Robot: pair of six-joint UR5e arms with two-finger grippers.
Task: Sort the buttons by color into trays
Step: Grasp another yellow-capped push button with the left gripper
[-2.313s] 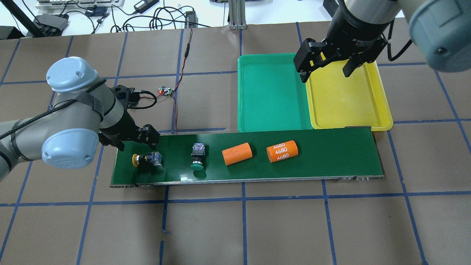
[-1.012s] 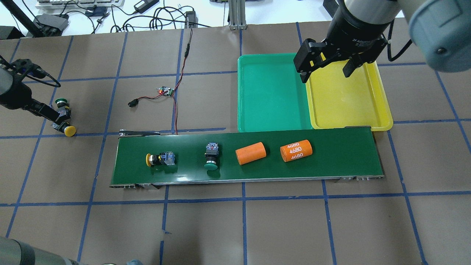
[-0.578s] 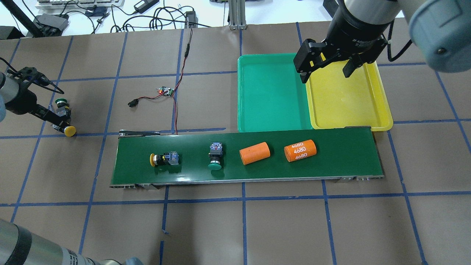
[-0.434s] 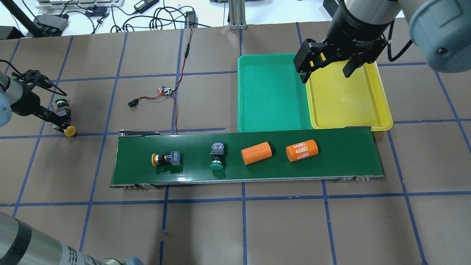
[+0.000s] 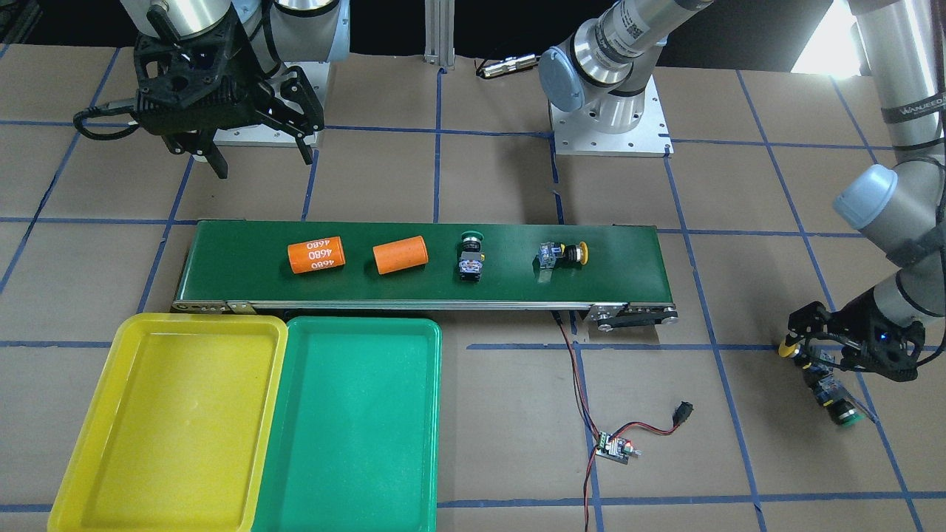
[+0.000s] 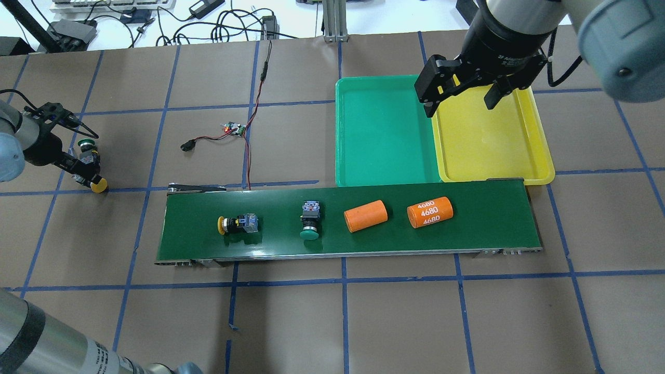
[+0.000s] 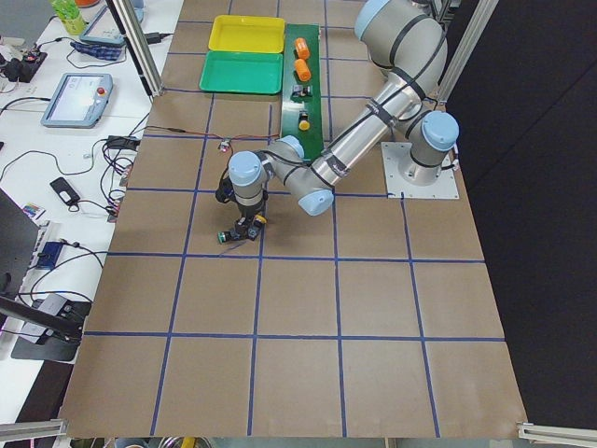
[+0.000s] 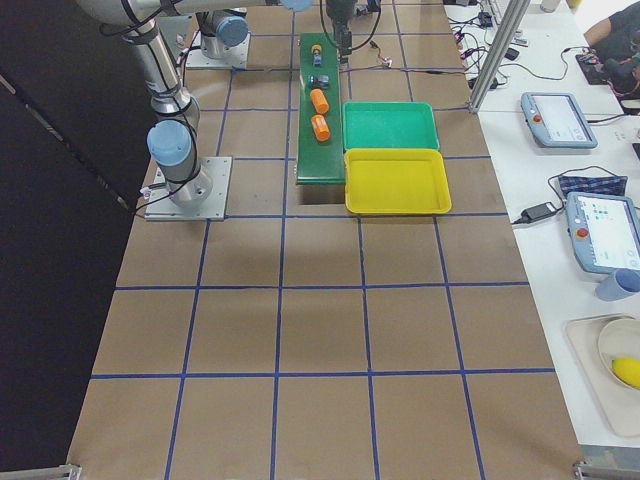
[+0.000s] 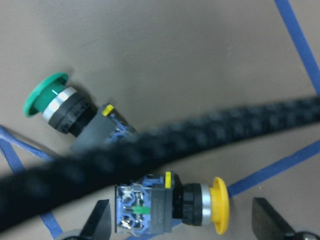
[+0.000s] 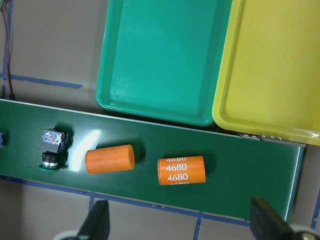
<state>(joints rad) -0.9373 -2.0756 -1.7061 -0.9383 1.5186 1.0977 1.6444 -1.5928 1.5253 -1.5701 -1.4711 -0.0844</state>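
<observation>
The left gripper (image 9: pixel 183 223) is held spread astride a yellow-capped push-button (image 9: pixel 172 205) w/ black-grey switch block, laid on the brown table (image 6: pixel 311 322) beside a green-capped push-button (image 9: pixel 65 112), prob. to be grasped. The right gripper (image 6: pixel 460 105) is held released high by the shallow yellow plastic tray (image 6: pixel 493 140) & green plastic tray (image 6: pixel 384 130), so arrivals off the dark-green conveyor belt (image 6: pixel 478 223) can be sorted

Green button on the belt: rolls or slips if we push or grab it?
The green button lies on its side on the belt. Its squarish block probably stops rolling; a nudge may pivot it about the round cap. The domed cap may slip in a grip; the block seems safer.
</observation>
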